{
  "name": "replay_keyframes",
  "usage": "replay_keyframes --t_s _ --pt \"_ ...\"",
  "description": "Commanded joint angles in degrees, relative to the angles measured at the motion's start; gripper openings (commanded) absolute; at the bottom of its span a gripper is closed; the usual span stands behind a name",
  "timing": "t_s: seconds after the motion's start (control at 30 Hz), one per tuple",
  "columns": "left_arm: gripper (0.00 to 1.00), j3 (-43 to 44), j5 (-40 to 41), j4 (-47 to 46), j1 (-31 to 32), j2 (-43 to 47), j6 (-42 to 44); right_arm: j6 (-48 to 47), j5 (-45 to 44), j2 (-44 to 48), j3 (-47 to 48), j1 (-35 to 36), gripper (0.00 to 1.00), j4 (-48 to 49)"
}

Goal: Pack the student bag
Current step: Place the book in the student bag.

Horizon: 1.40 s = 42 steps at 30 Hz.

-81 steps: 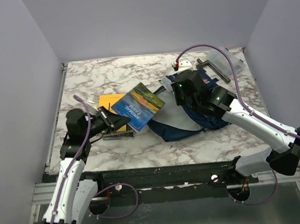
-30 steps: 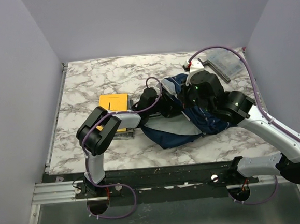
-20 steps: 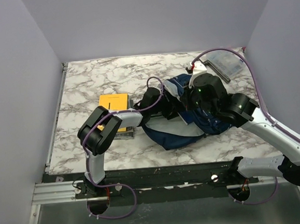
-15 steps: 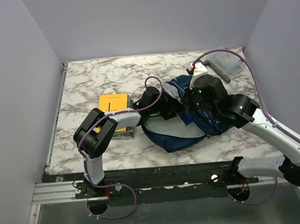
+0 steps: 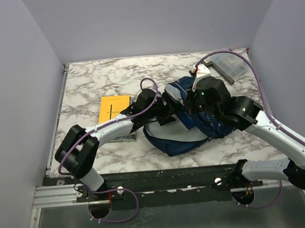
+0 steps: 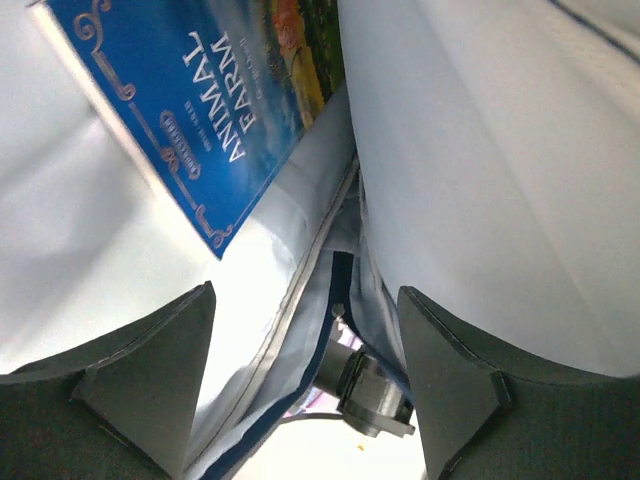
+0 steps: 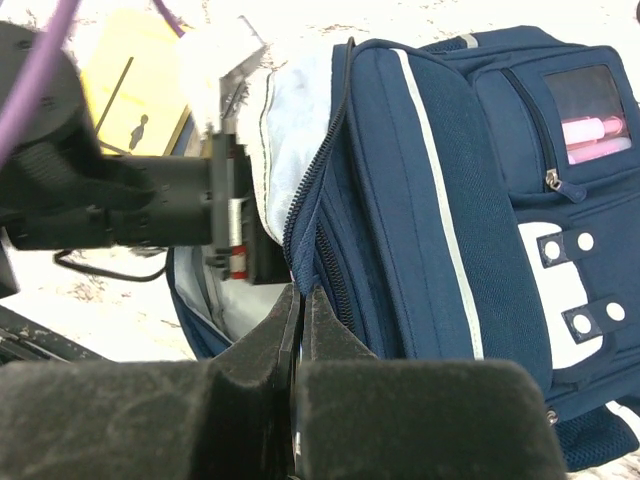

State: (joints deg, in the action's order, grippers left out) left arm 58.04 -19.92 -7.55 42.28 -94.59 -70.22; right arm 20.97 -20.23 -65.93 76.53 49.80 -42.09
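Observation:
The student bag (image 5: 198,129), navy with grey stripes, lies at the middle right of the table with its main zip open. My right gripper (image 7: 303,300) is shut on the zip edge of the student bag (image 7: 430,190) and holds the mouth up. My left gripper (image 5: 165,109) reaches into that mouth from the left. In the left wrist view the left gripper (image 6: 305,385) stands open, with pale lining, the bag's dark edge and a grey metal cylinder in view between its fingers (image 6: 150,370). A blue "Animal Farm" book (image 6: 200,110) rests free against the lining ahead of it.
A yellow book (image 5: 114,107) lies left of the bag, with a dark book (image 5: 120,138) just below it. A clear case (image 5: 228,66) and a dark bar (image 5: 211,66) sit at the back right corner. A grey metal cylinder (image 6: 368,388) shows through the bag's opening.
My left gripper has opened and let go of the blue book inside the bag. The left arm has stretched lower and reached to the right into the bag. The right gripper keeps its hold.

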Motion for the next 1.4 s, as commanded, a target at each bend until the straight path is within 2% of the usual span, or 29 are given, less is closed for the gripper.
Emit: replay_keyframes --t_s 0.0,0.17,0.27,0.33,0.43,0.5,0.6,0.67,0.77,0.93,1.1,1.37 --pt "0.75 -5.8 5.3 2.9 -0.3 10.8 5.1 0.6 -1.1 0.9 0.0 0.1 0.01 4.5" --pt "0.75 -15.3 10.1 12.9 -3.7 27.5 13.8 0.5 -0.6 0.8 -1.3 0.1 0.01 4.2" --pt "0.76 -20.0 12.3 21.7 -9.0 39.3 18.5 -0.3 1.4 0.7 -3.2 0.1 0.01 5.1" --pt "0.83 -21.7 13.0 29.2 -16.6 45.3 21.0 -1.0 3.8 0.3 -4.4 0.1 0.01 5.7" --pt "0.85 -24.7 10.0 34.1 -32.5 52.4 27.4 -1.3 5.9 -0.3 -6.1 0.1 0.01 6.6" --pt "0.9 -27.2 7.5 33.1 -41.2 55.9 30.2 -1.4 7.2 -0.3 -6.5 0.1 0.01 7.1" --pt "0.94 -34.0 -0.6 25.3 -54.1 58.1 28.0 -1.9 8.0 -0.1 -6.0 0.1 0.01 7.5" --pt "0.94 -37.0 -4.8 20.7 -60.7 56.5 25.5 -2.2 8.4 -0.2 -5.1 0.1 0.01 7.2" --pt "0.95 -40.6 -8.4 14.1 -67.2 53.7 20.6 -2.3 9.0 0.0 -4.5 0.1 0.0 7.0" --pt "0.94 -49.9 -9.8 -5.9 -68.6 49.6 13.9 -2.8 9.3 0.2 -4.4 0.1 0.01 7.0" --pt "0.9 -55.6 -8.9 -18.9 -68.7 46.7 9.8 -2.9 10.1 0.6 -3.9 0.1 0.01 7.6" --pt "0.75 -57.5 -9.8 -29.6 -67.3 39.9 5.6 -3.0 11.6 0.1 -2.6 0.1 0.01 8.9"
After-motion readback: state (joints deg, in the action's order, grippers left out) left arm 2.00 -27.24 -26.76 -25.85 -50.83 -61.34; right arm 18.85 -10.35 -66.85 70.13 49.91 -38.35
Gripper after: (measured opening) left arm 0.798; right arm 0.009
